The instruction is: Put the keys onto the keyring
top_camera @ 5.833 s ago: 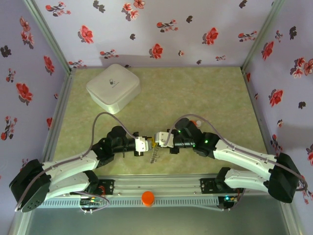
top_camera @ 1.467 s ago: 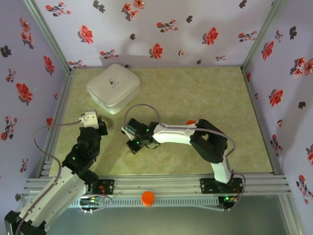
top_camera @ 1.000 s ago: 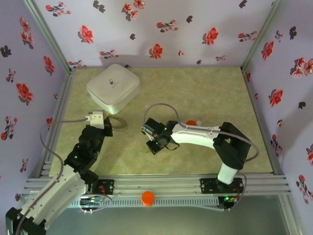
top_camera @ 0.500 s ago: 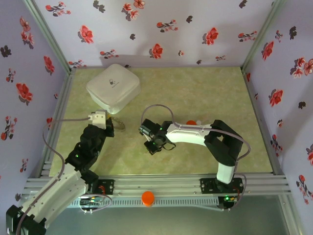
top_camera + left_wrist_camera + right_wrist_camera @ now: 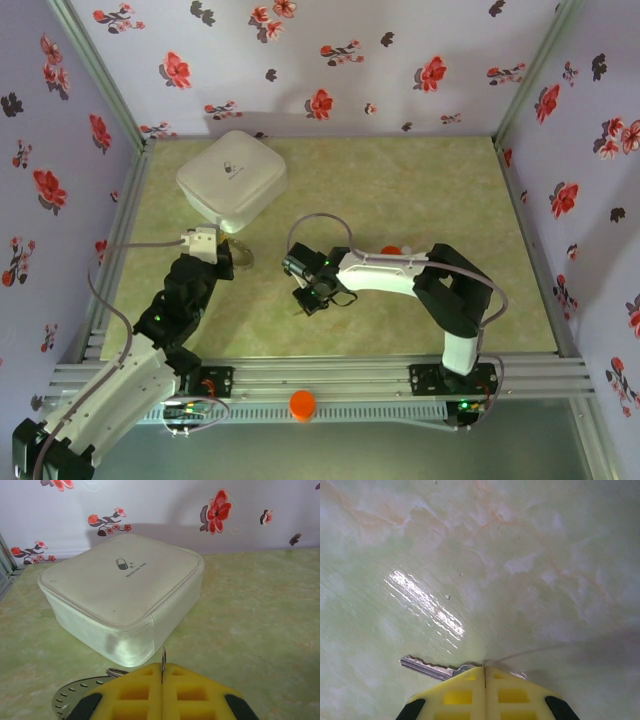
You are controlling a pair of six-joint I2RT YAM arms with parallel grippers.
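My left gripper (image 5: 224,260) sits just in front of the white box, shut on the keyring (image 5: 163,656), whose thin metal edge stands up between the yellow pads (image 5: 135,690). A coil of the keyring (image 5: 116,671) shows by the left finger. In the top view the keyring (image 5: 243,258) curves out from the fingertips. Mid-table, my right gripper (image 5: 305,300) is low over the surface and shut on a key (image 5: 427,668). The silver blade sticks out to the left and the head is tucked under the pads (image 5: 457,696). Other keys are hidden.
The white square box (image 5: 232,180) stands at the back left, close ahead of the left gripper (image 5: 163,672). An orange pill bottle (image 5: 393,250) lies behind the right arm. A grey perforated metal piece (image 5: 67,698) shows under the left finger. Green tabletop stretches right and back.
The right gripper has slid a little to the left and toward the near edge with the key. The left gripper with the keyring has moved to the left and back, toward the white box.
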